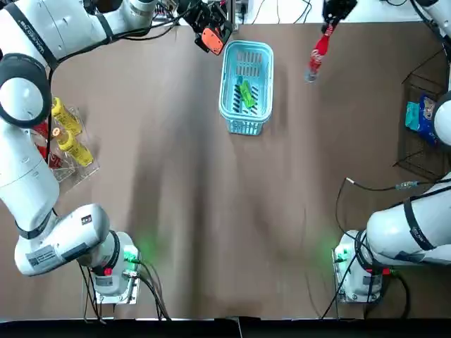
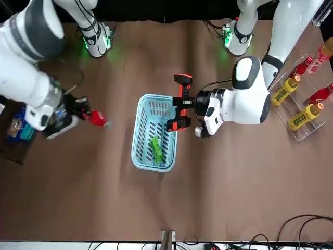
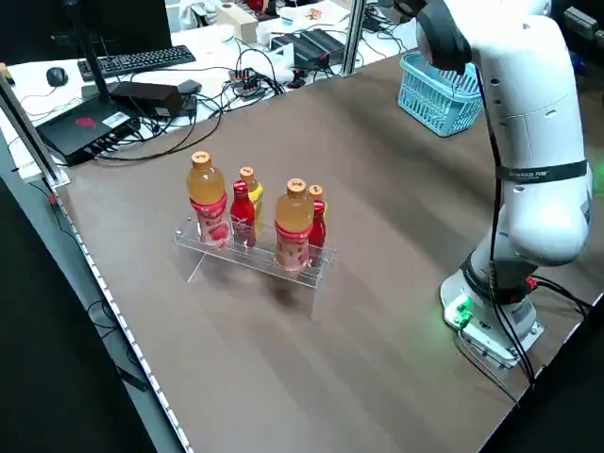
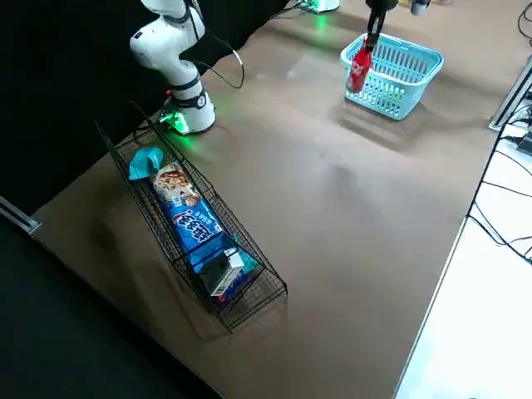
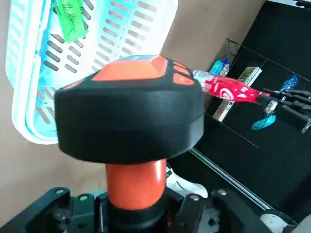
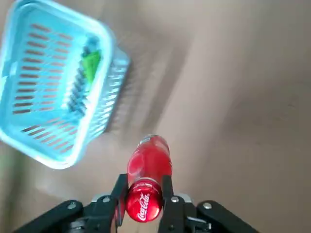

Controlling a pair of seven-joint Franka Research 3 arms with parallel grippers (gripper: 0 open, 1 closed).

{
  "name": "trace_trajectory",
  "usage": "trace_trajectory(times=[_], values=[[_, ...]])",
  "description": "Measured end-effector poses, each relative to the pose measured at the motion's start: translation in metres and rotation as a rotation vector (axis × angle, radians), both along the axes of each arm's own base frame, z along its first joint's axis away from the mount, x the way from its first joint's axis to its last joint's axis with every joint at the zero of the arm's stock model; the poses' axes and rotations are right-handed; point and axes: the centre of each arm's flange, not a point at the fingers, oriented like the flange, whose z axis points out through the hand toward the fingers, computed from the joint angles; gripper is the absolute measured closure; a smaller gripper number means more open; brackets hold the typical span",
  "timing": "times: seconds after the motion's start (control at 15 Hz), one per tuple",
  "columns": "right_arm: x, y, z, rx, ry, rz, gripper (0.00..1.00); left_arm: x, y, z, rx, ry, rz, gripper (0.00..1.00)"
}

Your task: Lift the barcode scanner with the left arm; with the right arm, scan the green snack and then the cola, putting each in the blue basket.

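My left gripper [image 2: 183,110] is shut on the orange and black barcode scanner [image 2: 181,101], held in the air by the blue basket's [image 1: 246,53] left side; the scanner [image 5: 131,116] fills the left wrist view. The green snack [image 1: 246,94] lies inside the basket. My right gripper [image 1: 328,27] is shut on the neck of the red cola bottle [image 1: 317,55], held above the table to the right of the basket. In the right wrist view the cola [image 6: 147,174] sits between the fingers [image 6: 118,191], with the basket [image 6: 29,141] and snack [image 6: 91,63] beyond it.
A clear rack of yellow and red drink bottles [image 1: 67,137] stands at the table's left edge. A wire basket with snack packs [image 1: 421,120] sits at the right edge. A loose cable [image 1: 373,187] lies near the right arm's base.
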Motion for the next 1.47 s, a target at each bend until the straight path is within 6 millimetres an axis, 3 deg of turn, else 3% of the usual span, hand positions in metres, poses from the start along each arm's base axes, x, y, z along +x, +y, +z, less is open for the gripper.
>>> trace_trajectory(times=[0.47,0.67,1.0,1.2,1.47], values=[[-0.041,0.126,0.022,0.102,-0.020,0.027,0.68,-0.017,-0.008,0.001,-0.012,0.077,-0.084,0.94],[-0.049,0.161,0.032,0.168,-0.073,0.005,0.68,-0.026,-0.021,0.005,-0.046,0.133,-0.085,0.94],[-0.061,0.190,0.040,0.212,-0.106,0.005,0.68,-0.035,-0.035,0.005,-0.052,0.135,-0.111,0.94],[-0.059,0.189,0.040,0.212,-0.107,0.002,0.68,-0.035,-0.035,0.003,-0.057,0.129,-0.117,0.94],[-0.059,0.188,0.040,0.213,-0.105,0.000,0.68,-0.031,-0.037,-0.020,-0.066,0.098,-0.150,0.94]])
